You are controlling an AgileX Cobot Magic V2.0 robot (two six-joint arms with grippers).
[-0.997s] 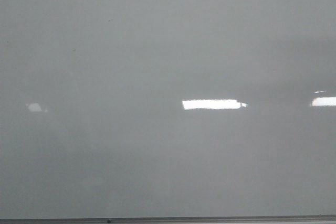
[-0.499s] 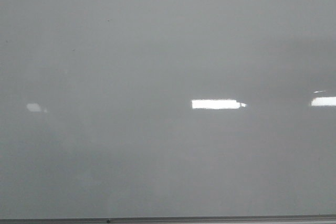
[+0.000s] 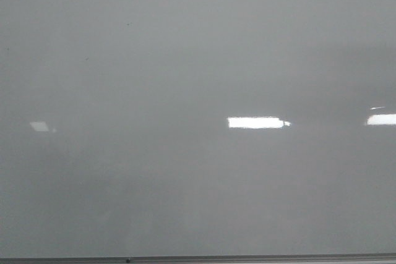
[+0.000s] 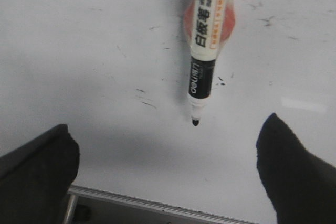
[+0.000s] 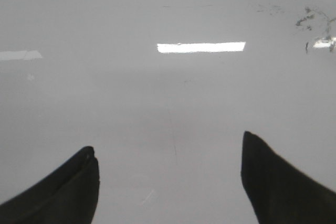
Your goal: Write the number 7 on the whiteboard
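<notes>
Overhead, the whiteboard fills the front view, no number 7 drawn. Left gripper gapes wide and empty, a marker lying uncapped between its fingers. Right gripper likewise wide, empty.

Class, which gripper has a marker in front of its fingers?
The left gripper: an uncapped marker shows against the whiteboard ahead of its open fingers. The right gripper, also open, has no marker in its view.
</notes>
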